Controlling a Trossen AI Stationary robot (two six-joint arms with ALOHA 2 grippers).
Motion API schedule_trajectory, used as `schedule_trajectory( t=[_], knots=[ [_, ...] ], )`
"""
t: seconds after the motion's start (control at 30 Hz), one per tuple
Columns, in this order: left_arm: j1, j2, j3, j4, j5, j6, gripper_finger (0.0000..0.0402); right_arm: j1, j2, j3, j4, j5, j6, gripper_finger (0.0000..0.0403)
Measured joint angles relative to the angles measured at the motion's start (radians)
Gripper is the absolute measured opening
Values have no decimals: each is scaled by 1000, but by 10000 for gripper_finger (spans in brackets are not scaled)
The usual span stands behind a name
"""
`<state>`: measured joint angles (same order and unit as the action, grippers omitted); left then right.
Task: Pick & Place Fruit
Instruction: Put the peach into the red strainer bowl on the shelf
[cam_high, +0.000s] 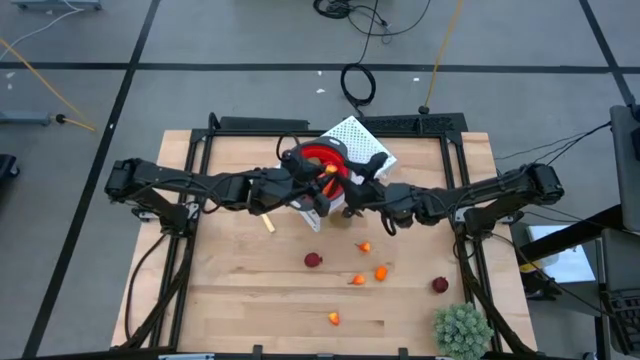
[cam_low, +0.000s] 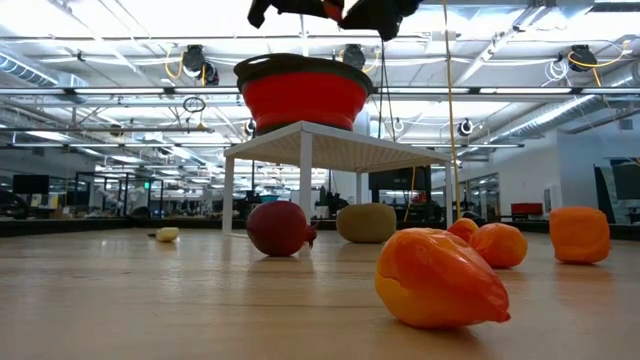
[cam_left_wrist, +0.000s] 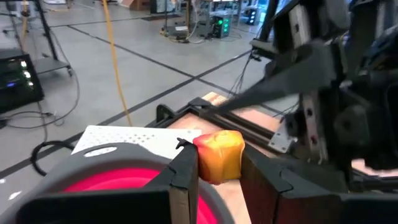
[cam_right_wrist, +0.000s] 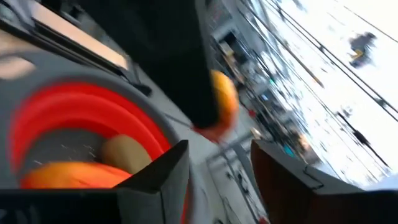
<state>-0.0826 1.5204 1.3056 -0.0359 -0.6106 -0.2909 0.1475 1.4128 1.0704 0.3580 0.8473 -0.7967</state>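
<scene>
While loose fruit lies nearest, an orange piece (cam_high: 334, 319) toward six o'clock and a dark red ball (cam_high: 313, 260) mid-table, the action sits farther back. The left gripper (cam_left_wrist: 217, 171) pinches a yellow-orange fruit (cam_left_wrist: 219, 154) between narrowly parted fingers, right at the red bowl (cam_high: 322, 157) rim at twelve o'clock. The right gripper (cam_right_wrist: 219, 168) crowds the same spot, fingers apart and empty. Likely trouble: a release at the rim could bounce the piece off the white stand (cam_high: 356, 135), or the arms could knock together.
</scene>
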Motion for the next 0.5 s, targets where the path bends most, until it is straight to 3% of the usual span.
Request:
schedule_trajectory(
  t=[0.27, 0.5],
  knots=[
    [18, 0, 0, -58, -29, 0, 85, 36, 0, 0, -10, 152, -7, 179],
    [44, -1, 0, -160, -13, -45, 85, 51, -1, 0, -157, 200, 78, 139]
  ],
)
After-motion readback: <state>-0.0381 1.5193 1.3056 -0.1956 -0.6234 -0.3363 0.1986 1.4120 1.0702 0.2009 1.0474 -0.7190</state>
